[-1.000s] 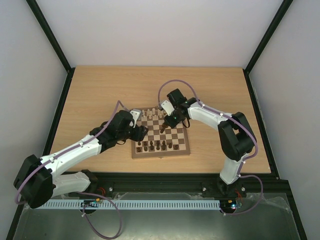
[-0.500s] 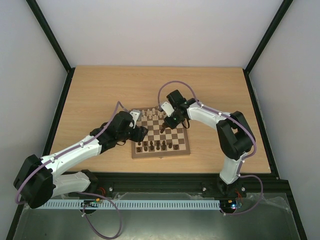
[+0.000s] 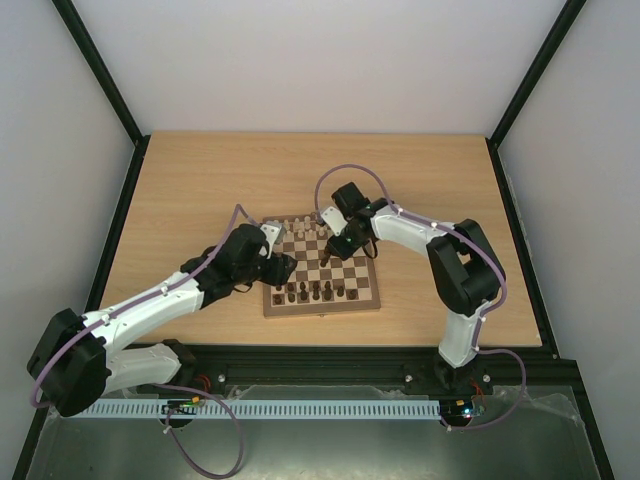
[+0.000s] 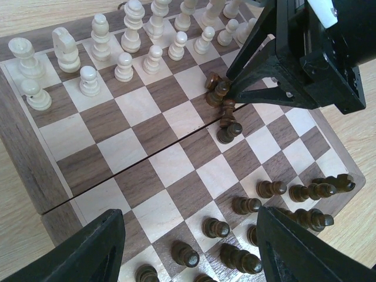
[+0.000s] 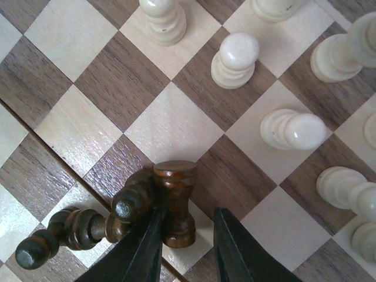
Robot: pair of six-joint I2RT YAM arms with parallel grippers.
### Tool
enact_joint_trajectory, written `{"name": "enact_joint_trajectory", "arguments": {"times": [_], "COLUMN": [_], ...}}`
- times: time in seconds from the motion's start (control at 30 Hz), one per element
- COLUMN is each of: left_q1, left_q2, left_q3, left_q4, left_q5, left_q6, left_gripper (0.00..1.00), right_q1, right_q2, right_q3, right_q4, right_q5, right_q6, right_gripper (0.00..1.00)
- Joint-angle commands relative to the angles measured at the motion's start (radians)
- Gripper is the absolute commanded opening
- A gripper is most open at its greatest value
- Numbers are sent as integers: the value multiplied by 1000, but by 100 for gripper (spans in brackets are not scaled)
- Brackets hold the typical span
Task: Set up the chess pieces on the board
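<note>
Two robot arms (image 3: 150, 300) meet over a small square wooden chessboard (image 3: 322, 309) of brown and cream squares, lying on a pale wooden tabletop (image 3: 200, 190). Right gripper (image 5: 188, 218) sits low at a heap of toppled dark brown turned wooden pieces (image 4: 223, 111) near the centre. Its jaws are partly apart, flanking a lying dark rook-shaped piece (image 5: 175, 200), with a gap at one finger. Left gripper (image 4: 188, 217) hovers at the board's left edge, jaws wide apart and empty. Cream pieces (image 4: 123, 66) stand along the far side; other dark pieces (image 4: 264, 189) line the near side.

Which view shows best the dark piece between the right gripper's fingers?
The right wrist view: the dark piece is large between the right gripper's fingers. The left wrist view shows only a small dark cluster at that gripper. In the top view it is too small to tell.
</note>
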Motion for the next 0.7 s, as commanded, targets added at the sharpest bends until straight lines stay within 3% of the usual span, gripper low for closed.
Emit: {"name": "enact_joint_trajectory", "arguments": {"times": [0.0, 0.27, 0.67], "left_q1": [-8, -8, -5], "left_q2": [0, -13, 4], "left_q3": [-11, -18, -56], "left_q4": [22, 25, 156], "left_q5": [3, 4, 71], "left_q6": [-8, -11, -86], "left_gripper": [64, 64, 65], "right_q1": [11, 11, 8], "right_q2": [30, -38, -229], "right_q3": [-31, -70, -107], "right_q4": [-27, -51, -126], "right_q5": [16, 15, 77], "right_q6": [-4, -41, -71], "right_gripper": [25, 11, 9]}}
